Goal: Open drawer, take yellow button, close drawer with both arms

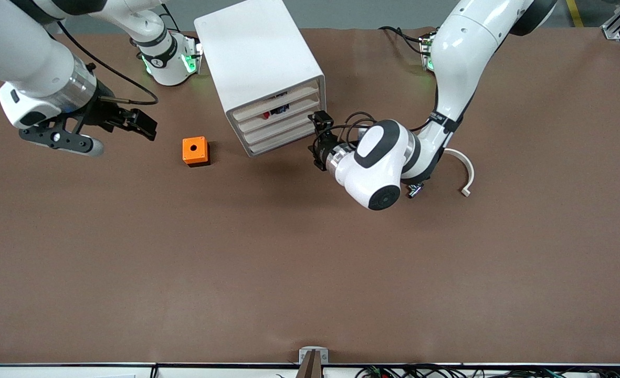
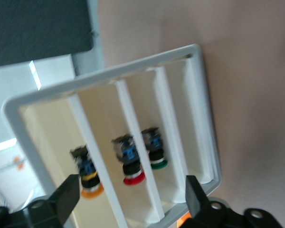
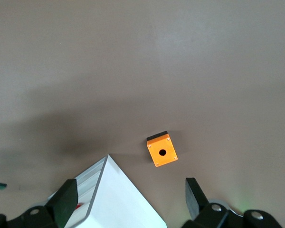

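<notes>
Button (image 2: pixel 89 173) on its side in drawer (image 2: pixel 133 142), orange cap sideways; left hand (image 2: pixel 133 199) spread; right hand (image 3: pixel 128 202) spread

My two arms are white with black joint caps, and my left gripper (image 1: pixel 318 137) and right gripper (image 1: pixel 140 124) are both black. The boxy plastic drawer cabinet (image 1: pixel 260 58) is white, its drawer fronts cream. Inside it sit three small push-buttons: one with an orange cap (image 2: pixel 90 188), beside it a red-capped one (image 2: pixel 132 176) and a green-capped one (image 2: pixel 157 163) (all with black bodies and bluish rear ends). Near the cabinet, toward my right arm's end, the cube with a round hole (image 1: pixel 195 151) is orange, on the plain brown table (image 1: pixel 310 273).
</notes>
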Controlling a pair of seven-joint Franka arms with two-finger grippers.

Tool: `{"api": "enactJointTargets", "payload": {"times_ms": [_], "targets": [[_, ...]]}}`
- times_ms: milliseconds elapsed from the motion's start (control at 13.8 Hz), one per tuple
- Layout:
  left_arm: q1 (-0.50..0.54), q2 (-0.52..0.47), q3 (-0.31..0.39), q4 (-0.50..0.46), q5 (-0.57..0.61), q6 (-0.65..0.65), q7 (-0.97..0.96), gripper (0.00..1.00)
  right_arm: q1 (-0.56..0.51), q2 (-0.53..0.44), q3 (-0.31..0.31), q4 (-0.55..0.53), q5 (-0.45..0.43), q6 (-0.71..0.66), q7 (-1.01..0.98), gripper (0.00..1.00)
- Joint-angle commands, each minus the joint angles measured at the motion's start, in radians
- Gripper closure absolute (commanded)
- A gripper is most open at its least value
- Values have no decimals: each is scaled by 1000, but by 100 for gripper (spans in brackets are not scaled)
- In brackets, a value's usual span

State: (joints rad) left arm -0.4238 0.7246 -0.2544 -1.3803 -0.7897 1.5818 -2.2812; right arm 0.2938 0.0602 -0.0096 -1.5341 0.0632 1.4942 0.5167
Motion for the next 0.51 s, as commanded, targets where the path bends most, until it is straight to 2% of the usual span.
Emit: {"api": "enactJointTargets", "payload": {"times_ms": [0, 218, 291, 436], "targets": [[-52, 18, 6, 21, -49, -13, -107, 21, 22, 12, -7, -21, 15, 27, 19, 0], [-78, 39, 4, 21, -94, -19, -164, 52, 51, 52, -7, -21, 17, 63, 152, 0], [-90, 42, 4, 21, -97, -22, -185, 57, 68, 62, -7, -21, 17, 76, 186, 0], [-102, 50, 4, 20, -109, -32, -211, 58, 94, 73, -7, -20, 17, 89, 264, 0]]}}
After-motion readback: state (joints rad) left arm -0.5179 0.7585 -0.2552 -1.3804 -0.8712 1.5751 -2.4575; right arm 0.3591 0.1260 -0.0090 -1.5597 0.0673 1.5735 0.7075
